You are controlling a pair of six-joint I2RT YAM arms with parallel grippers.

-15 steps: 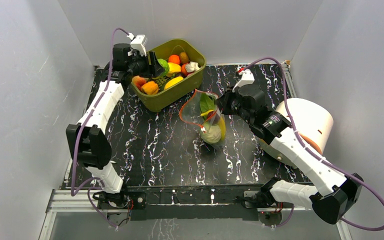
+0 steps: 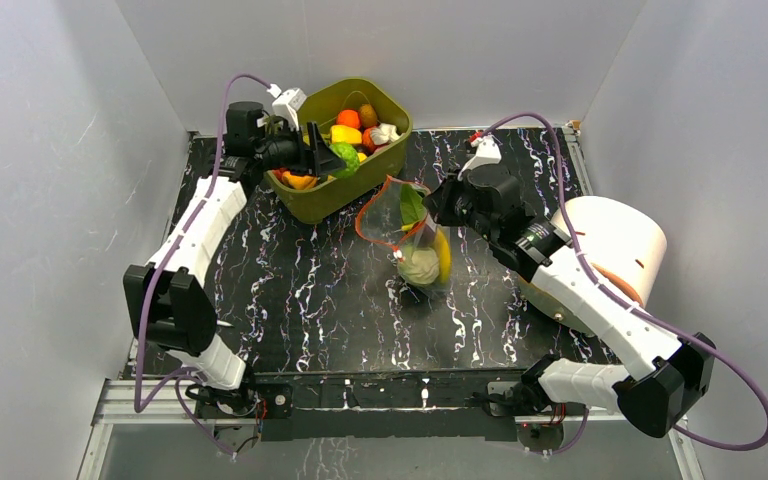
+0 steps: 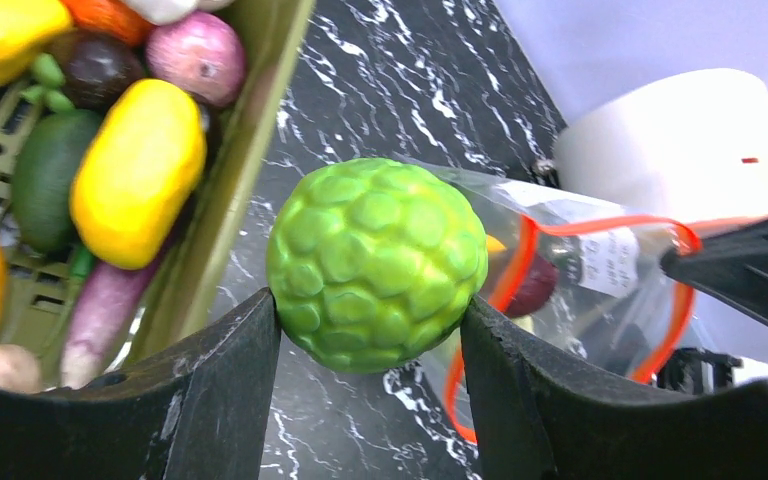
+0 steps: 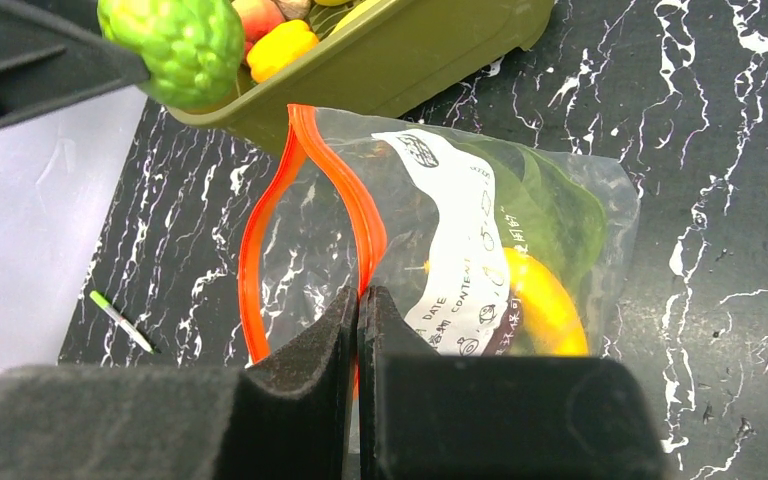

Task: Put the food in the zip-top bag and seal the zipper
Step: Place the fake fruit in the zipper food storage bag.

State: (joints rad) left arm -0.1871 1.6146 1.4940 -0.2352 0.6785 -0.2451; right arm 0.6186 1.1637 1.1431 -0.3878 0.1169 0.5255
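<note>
The left tool (image 2: 328, 157) has a bumpy green fruit (image 3: 377, 264) clamped between its two fingers, which are spread only as wide as the fruit and press on either side of it. It hangs in the air just off the rim of the olive-green tub (image 2: 392, 105), on the side that faces the zip-top bag (image 2: 412, 232). In the tub lies the rest of the food (image 3: 138, 170): yellow, orange, dark green and purplish pieces heaped together. The bag sits on the black marbled tabletop (image 2: 310, 300) just beside the tub, near the middle. The right tool (image 4: 358, 305) has its fingers pressed flat together, pinching the red-orange zipper (image 4: 260, 220) on one side of the mouth. The zipper stands open in a wide loop, turned toward the tub. Through the clear plastic I can make out a long green leaf (image 4: 560, 200), a yellow banana (image 4: 545, 300), a pale green cabbage (image 2: 421, 267) down at the bottom and a purple ball (image 3: 532, 285). A white label (image 4: 460, 240) runs down the bag's face. A big white roll (image 2: 610, 235) stands off to the right, behind the right arm.
</note>
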